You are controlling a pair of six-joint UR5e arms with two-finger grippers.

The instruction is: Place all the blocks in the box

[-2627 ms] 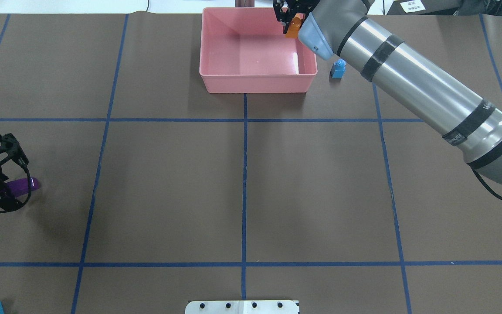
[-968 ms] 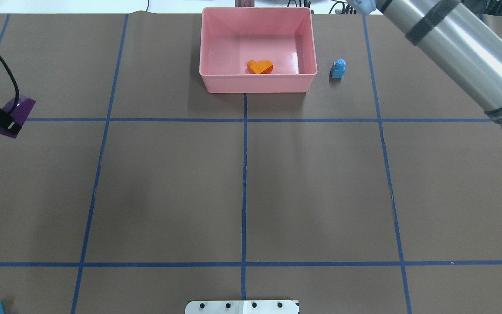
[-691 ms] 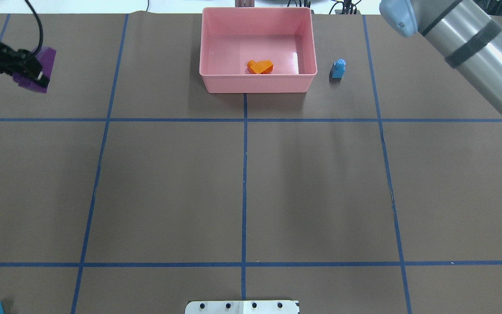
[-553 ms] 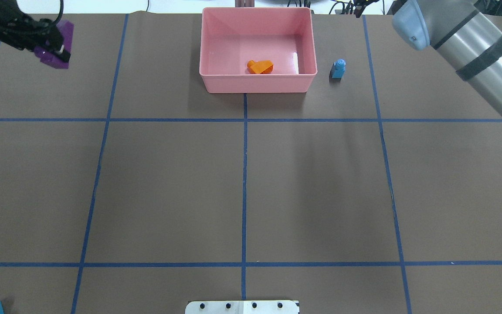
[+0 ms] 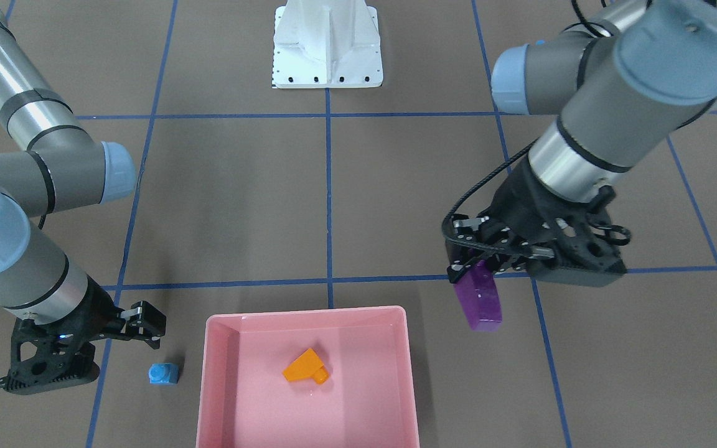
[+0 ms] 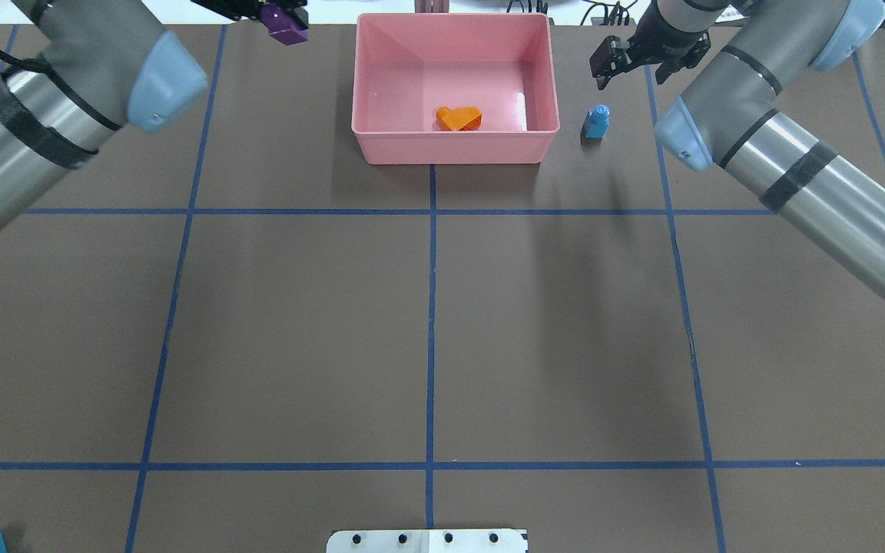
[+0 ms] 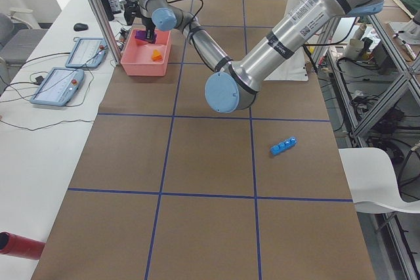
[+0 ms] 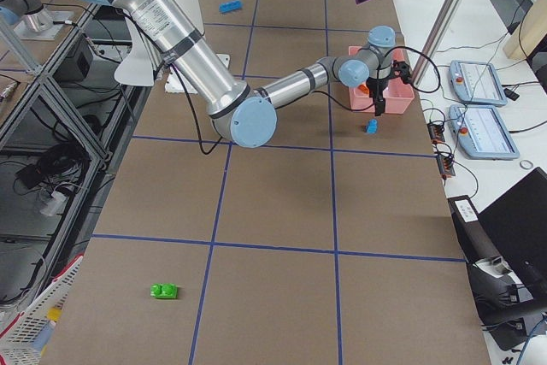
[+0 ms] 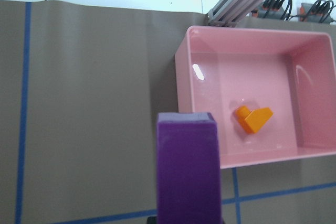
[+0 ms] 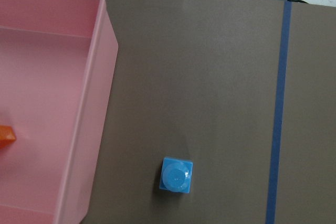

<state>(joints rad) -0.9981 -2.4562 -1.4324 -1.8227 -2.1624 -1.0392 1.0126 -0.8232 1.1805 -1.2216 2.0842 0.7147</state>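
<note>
Left pincer tight around purple wedge, just beside pink box

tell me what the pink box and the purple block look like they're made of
The pink box looks like moulded plastic with a glossy finish: white glare spots on its floor, smooth rounded corners, thin even walls. The purple block is probably hard plastic too, smooth and slightly shiny, judging by the soft sheen on its flat face and its crisp edges.
</note>
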